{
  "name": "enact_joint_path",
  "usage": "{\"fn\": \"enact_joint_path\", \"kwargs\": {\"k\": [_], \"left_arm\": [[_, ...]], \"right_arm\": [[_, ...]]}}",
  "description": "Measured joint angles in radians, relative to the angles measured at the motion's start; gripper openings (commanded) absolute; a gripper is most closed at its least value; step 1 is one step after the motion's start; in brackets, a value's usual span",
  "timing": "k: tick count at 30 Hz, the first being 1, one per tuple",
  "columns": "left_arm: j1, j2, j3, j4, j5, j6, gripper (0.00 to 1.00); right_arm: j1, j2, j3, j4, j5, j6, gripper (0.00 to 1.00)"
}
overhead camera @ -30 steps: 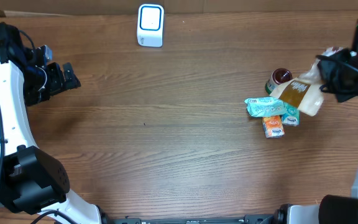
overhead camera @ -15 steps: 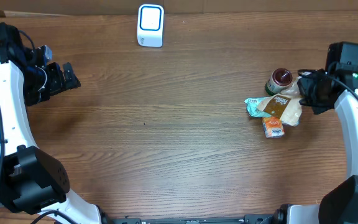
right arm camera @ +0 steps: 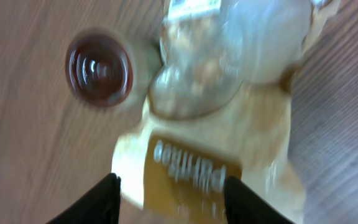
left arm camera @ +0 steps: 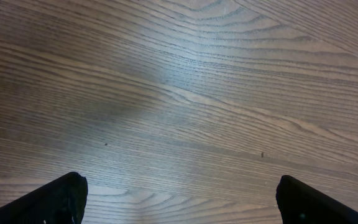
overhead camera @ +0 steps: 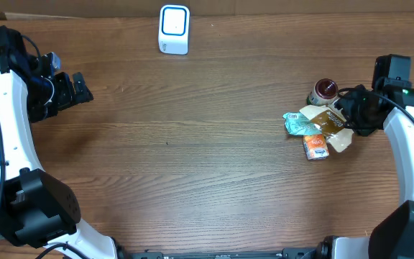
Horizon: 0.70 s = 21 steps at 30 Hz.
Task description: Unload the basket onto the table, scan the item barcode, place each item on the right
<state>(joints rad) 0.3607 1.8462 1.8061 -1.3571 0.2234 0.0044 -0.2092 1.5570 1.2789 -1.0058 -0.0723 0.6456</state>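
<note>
Right tool (right arm camera: 169, 202): two black fingers (right arm camera: 101, 199), stood part-way spread. They flank the lower edge of a soft pouch (right arm camera: 197, 168). The wrist view is blurred, so it cannot be confirmed whether the pads touch it.

Pouch: flexible film, tan and cream, with a brown printed label panel. Its clear upper part bulges over lumpy contents. It is crumpled and just being let go, still partly up off the tabletop (overhead camera: 192, 158), directly ahead of the right tool and at its fingertips.

Adjacent items: a small round jar with a glossy dark red lid (overhead camera: 325, 89) sits just beside the pouch on the far side. A crinkled teal packet (overhead camera: 297, 124) lies against the pouch's inward edge, and a small orange packet (overhead camera: 315, 147) is just in front. All four form one tight cluster.

Left tool (left arm camera: 179, 180): fingers spread wide, nothing between them, only bare wood grain below. It sits at the opposite side of the tabletop, well apart from the cluster.

Scanner (overhead camera: 174, 29): a white rounded block with a blue-edged face at the far edge, well apart from the pouch and both tools.

Tabletop: brown wood-grain laminate with a matte finish.
</note>
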Motion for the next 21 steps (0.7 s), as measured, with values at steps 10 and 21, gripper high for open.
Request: {"fn": "enact_joint_path", "kwargs": {"k": [10,21], "left_arm": [[0.0,0.0,0.0,0.0,0.0,0.0,1.0],[0.0,0.0,0.0,0.0,0.0,0.0,1.0]], "right_arm": [[0.055,-0.24,0.276,-0.291,-0.051,-0.214,0.7],[0.171,-0.575,0.374,-0.434,-0.062,-0.321,1.0]]}}
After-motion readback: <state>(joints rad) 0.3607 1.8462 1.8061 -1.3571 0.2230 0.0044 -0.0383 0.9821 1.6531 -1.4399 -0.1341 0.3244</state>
